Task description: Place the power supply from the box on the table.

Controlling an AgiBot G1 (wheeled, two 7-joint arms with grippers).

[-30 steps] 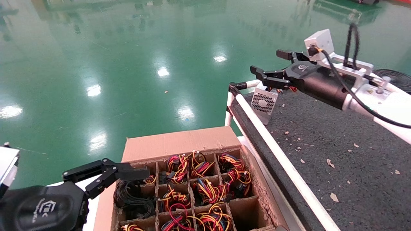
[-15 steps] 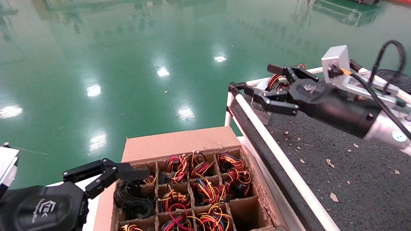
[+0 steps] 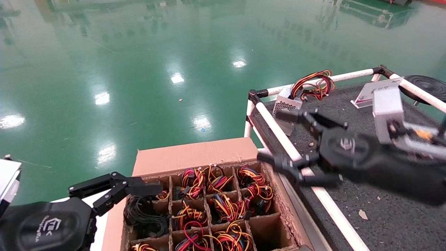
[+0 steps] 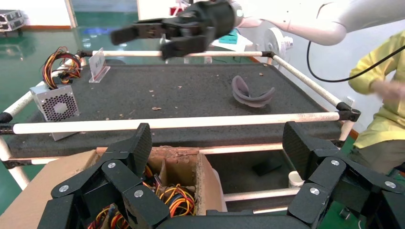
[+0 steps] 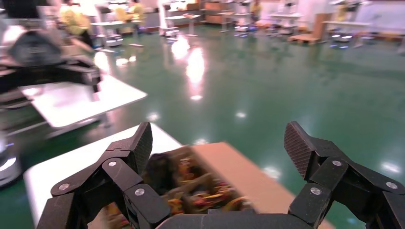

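Observation:
The power supply [image 3: 285,108] stands on the table [image 3: 383,167] at its far left corner, fan grille facing me, with its looped wires [image 3: 313,85] behind it; the left wrist view shows the power supply [image 4: 55,106] too. My right gripper [image 3: 270,136] is open and holds nothing, blurred over the table's left rail between the table and the box [image 3: 195,155]. In the right wrist view, the right gripper [image 5: 217,143] has the box [image 5: 239,167] below its spread fingers. My left gripper [image 3: 146,191] is open beside the box's near left cells.
Several cells of the box hold coloured wire bundles [image 3: 226,207]; one holds a black cable bundle [image 3: 143,212]. On the table are a white sign stand [image 3: 369,92], a grey curved part [image 4: 250,93] and cardboard scraps. A person in yellow [image 4: 382,95] stands beyond it.
My right gripper, open throughout, has swung from above the power supply at the table's far corner down and back toward the box. The power supply stays on the table. My left arm has not moved.

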